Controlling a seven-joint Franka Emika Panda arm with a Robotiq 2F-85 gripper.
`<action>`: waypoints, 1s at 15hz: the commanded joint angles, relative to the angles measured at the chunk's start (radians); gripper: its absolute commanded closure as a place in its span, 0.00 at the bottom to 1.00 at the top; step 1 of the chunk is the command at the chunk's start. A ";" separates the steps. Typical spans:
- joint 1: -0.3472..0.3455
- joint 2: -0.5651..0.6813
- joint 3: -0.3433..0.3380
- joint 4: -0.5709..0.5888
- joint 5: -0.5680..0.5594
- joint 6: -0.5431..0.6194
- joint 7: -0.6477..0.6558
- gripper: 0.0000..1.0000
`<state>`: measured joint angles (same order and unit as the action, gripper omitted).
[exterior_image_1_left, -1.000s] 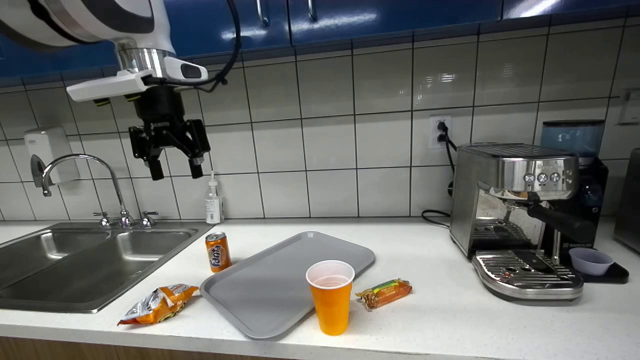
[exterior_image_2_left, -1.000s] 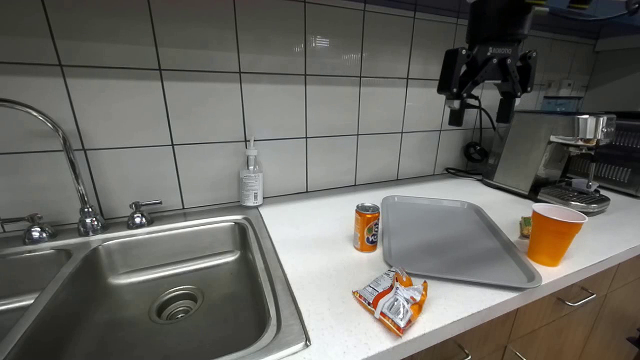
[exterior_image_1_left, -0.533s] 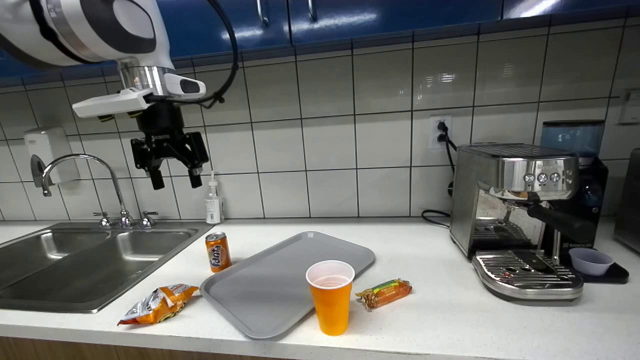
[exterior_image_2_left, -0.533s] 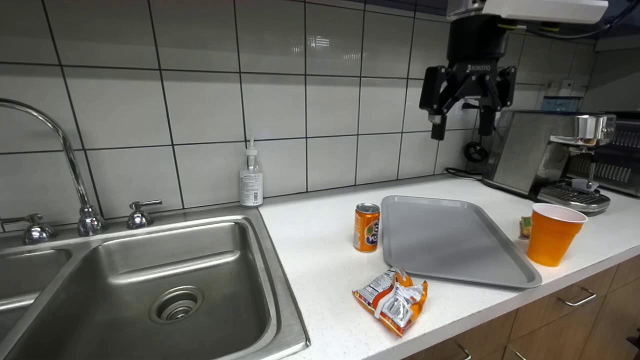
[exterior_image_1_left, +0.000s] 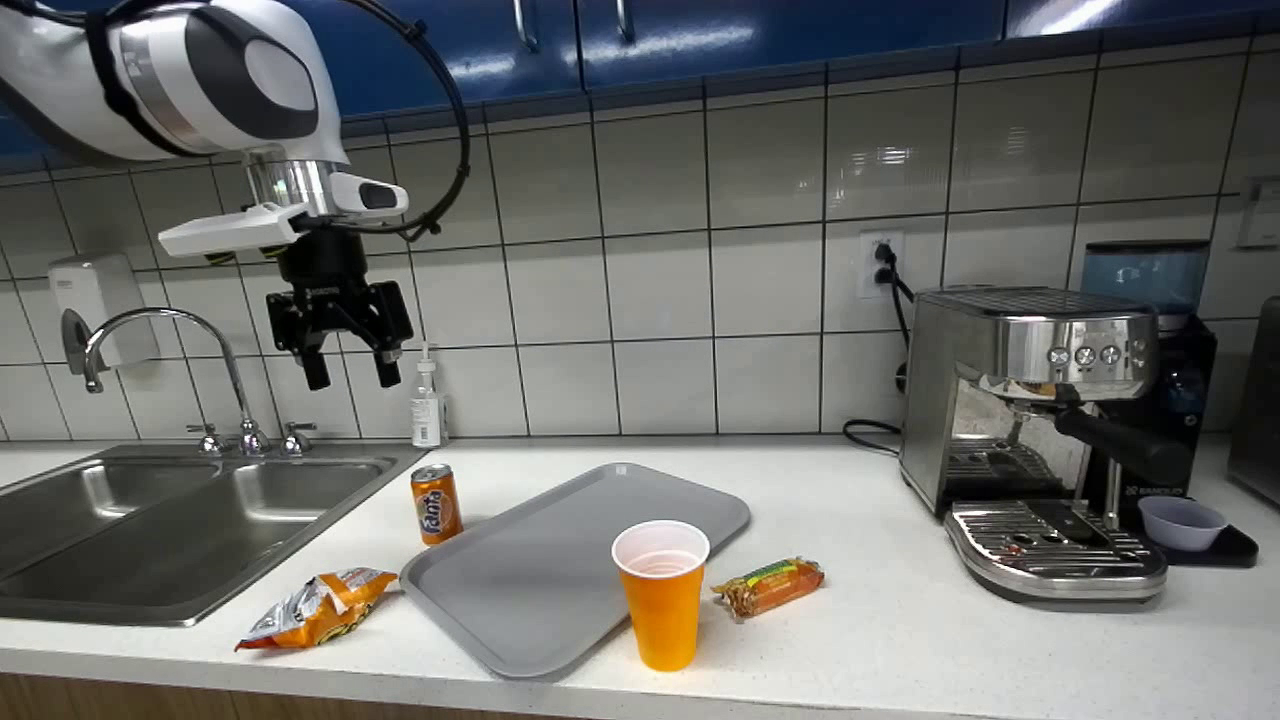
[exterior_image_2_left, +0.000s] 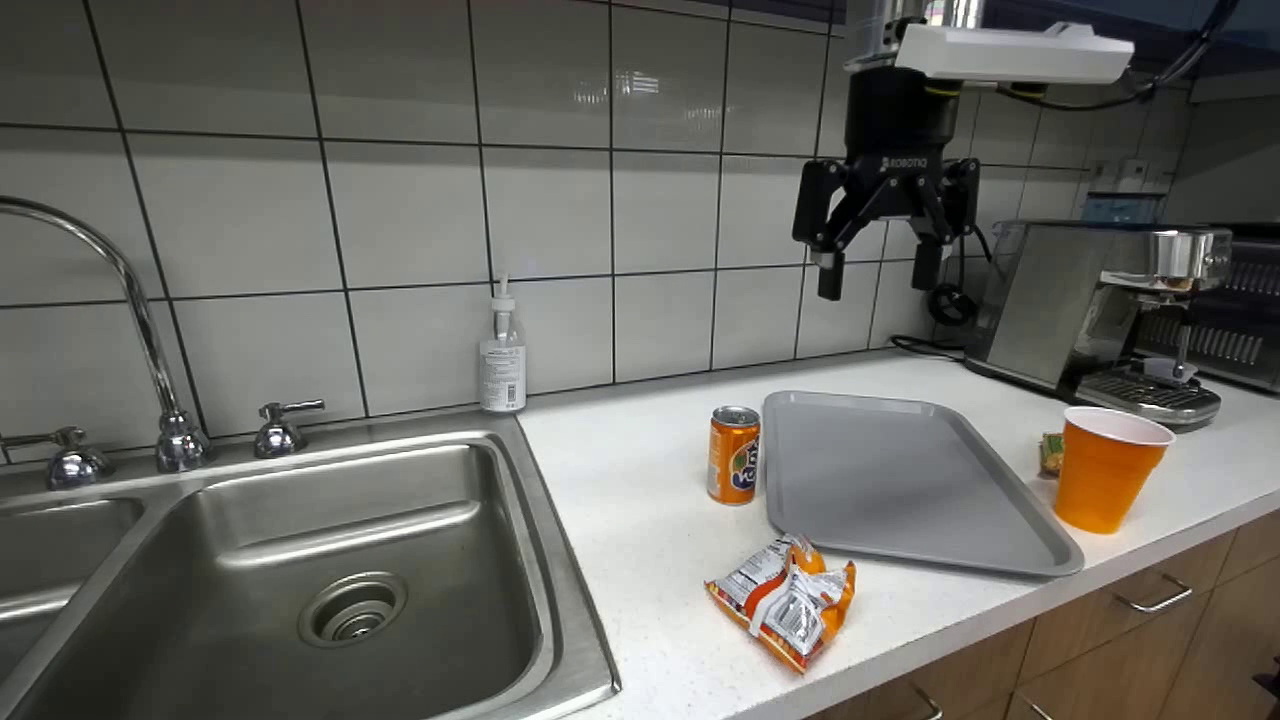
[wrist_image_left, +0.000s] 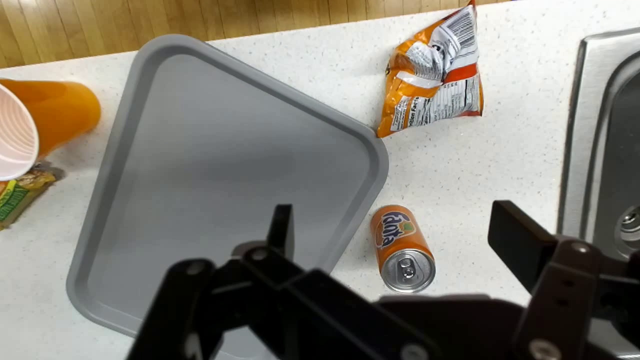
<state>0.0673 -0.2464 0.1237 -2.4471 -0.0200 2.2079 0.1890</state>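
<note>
My gripper (exterior_image_1_left: 352, 373) (exterior_image_2_left: 878, 274) hangs open and pointing down, high above the counter, with nothing held. An orange Fanta can (wrist_image_left: 400, 235) stands upright on the counter; in the wrist view it appears in the gap between the fingers, well below them. Right beside the can lies a grey tray (exterior_image_2_left: 880, 470) with nothing on it. An orange and silver snack bag (wrist_image_left: 435, 75) lies by the tray's corner. On the tray's far side from the can stand an orange cup (exterior_image_1_left: 662, 620) with a white inside and a small wrapped snack (exterior_image_1_left: 772, 587), partly hidden by the cup elsewhere.
A steel sink (exterior_image_2_left: 400, 540) with a tall faucet (exterior_image_1_left: 235, 370) is beside the can and bag. A pump bottle (exterior_image_2_left: 502, 360) stands against the tiled wall. The coffee machine (exterior_image_1_left: 1030, 400) occupies the opposite end, with blue cabinets (exterior_image_1_left: 790, 40) overhead.
My gripper has come down steadily, and in an exterior view it has also shifted left, nearer to above the can. It stays open. The objects on the counter have not moved.
</note>
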 joint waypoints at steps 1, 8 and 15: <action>-0.001 0.060 0.012 0.054 -0.014 0.013 0.062 0.00; -0.001 0.138 0.007 0.105 -0.034 0.037 0.121 0.00; 0.005 0.217 -0.001 0.162 -0.047 0.035 0.141 0.00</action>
<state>0.0673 -0.0731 0.1244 -2.3321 -0.0389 2.2487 0.2934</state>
